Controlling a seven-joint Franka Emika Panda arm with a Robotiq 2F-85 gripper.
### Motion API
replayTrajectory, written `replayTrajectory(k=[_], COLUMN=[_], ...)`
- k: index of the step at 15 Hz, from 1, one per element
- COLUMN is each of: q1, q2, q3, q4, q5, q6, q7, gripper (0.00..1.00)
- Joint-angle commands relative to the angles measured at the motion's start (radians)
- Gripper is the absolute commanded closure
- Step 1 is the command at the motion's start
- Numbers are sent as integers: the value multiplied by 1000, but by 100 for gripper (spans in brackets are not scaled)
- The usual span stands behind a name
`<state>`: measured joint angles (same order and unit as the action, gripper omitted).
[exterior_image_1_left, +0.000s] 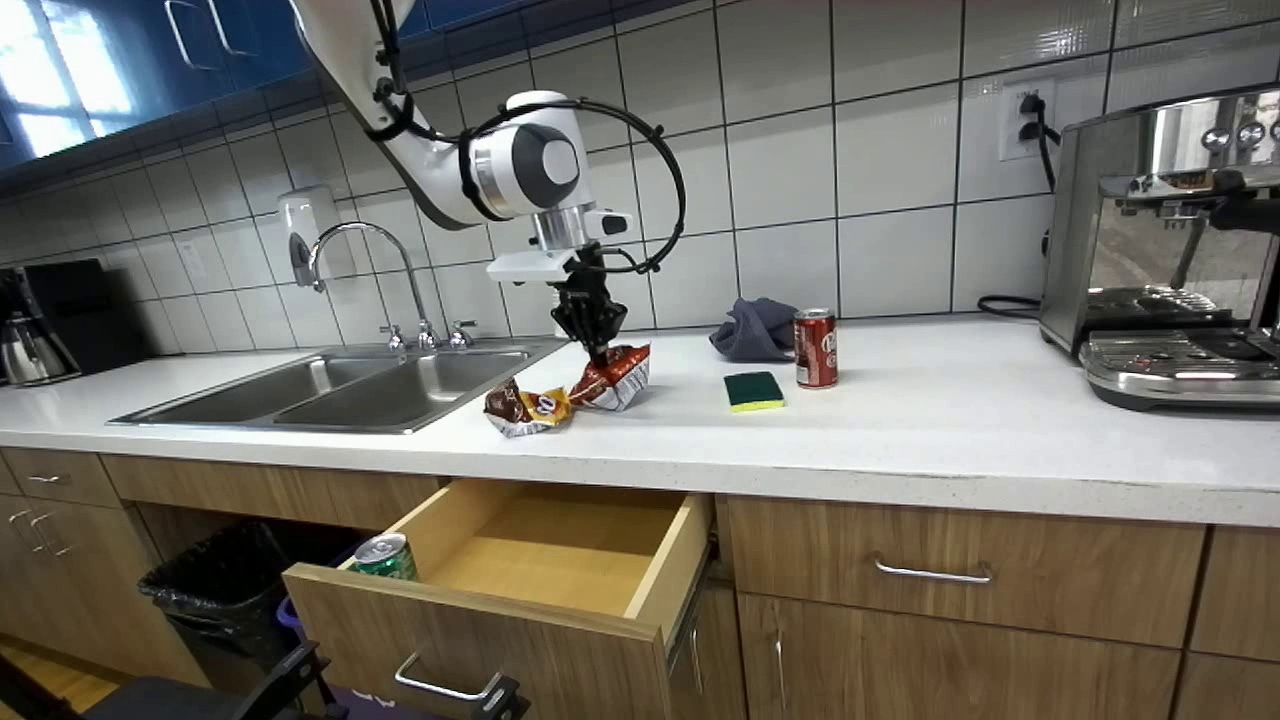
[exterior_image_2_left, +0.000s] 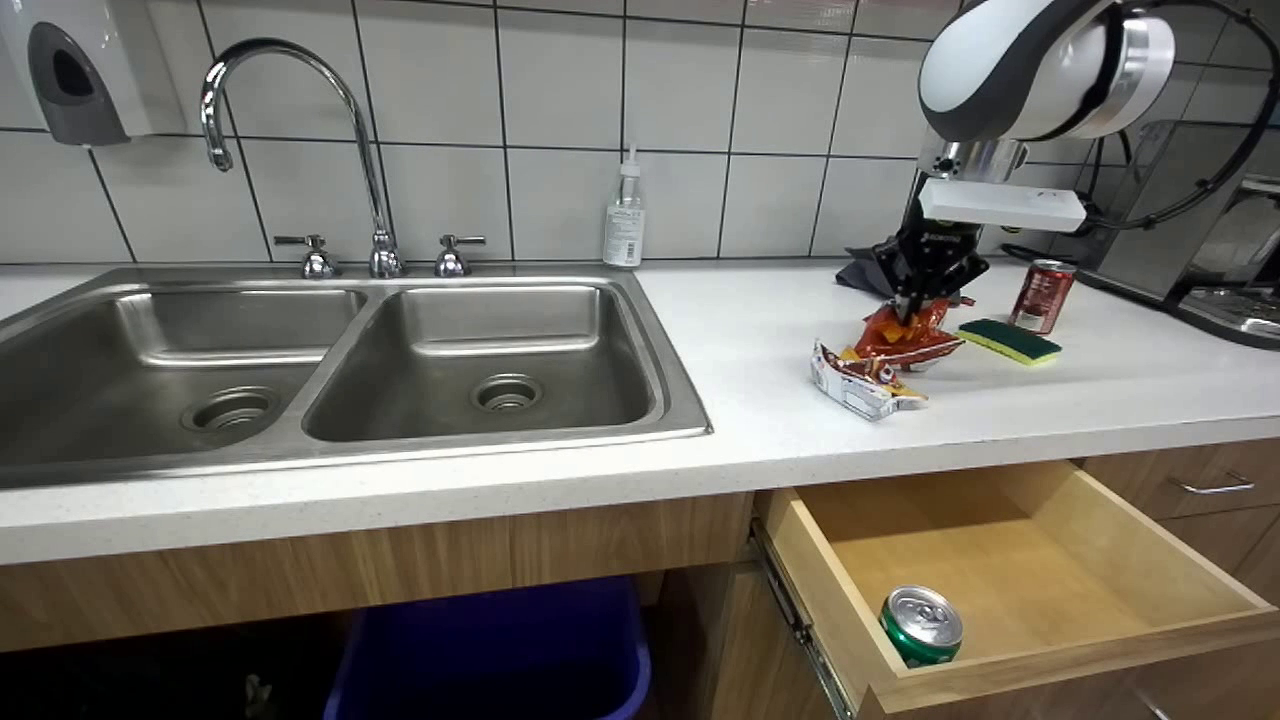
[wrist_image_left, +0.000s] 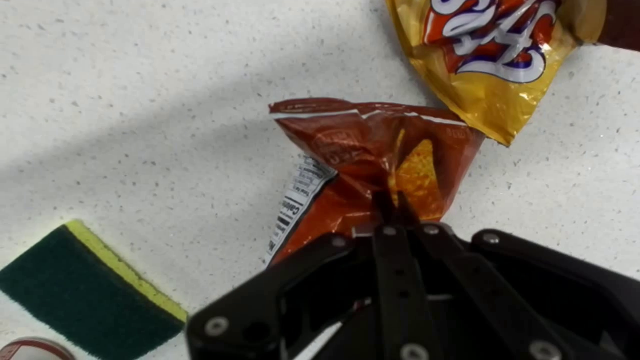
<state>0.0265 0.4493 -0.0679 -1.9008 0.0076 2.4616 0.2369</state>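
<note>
My gripper (wrist_image_left: 395, 206) points down with its fingertips close together, pinching a fold of a red chip bag (wrist_image_left: 345, 145). The bag is crumpled and rests on or just above the white counter; I cannot tell which. It also shows in both exterior views (exterior_image_1_left: 615, 378) (exterior_image_2_left: 905, 342). A brown and yellow snack bag (wrist_image_left: 485, 75) lies against it and overlaps its corner in the wrist view; it also shows in both exterior views (exterior_image_1_left: 528, 408) (exterior_image_2_left: 862, 385). A green and yellow sponge (wrist_image_left: 95, 295) lies nearby, beside a red soda can (exterior_image_1_left: 816, 348). The fingers hide part of the red bag.
A dark cloth (exterior_image_1_left: 757, 330) lies by the back wall. Below the counter, a drawer (exterior_image_2_left: 1080, 650) is pulled out with a green can (exterior_image_2_left: 921, 627) in its corner. A double sink (exterior_image_2_left: 340, 395) with faucet (exterior_image_2_left: 372, 160) and an espresso machine (exterior_image_1_left: 1160, 250) flank the area.
</note>
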Motion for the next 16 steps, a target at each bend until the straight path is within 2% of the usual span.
replayTrajectory(k=[1,10,16], q1=[-10,-36,-32], q2=[-18,-85,-156], q3=[-3,-4,-17], q4=[4,-48,-127], q5=[12,18,-9], q6=[-6,-1,7], q7=[6,-30,-13], gripper=[100,100,100])
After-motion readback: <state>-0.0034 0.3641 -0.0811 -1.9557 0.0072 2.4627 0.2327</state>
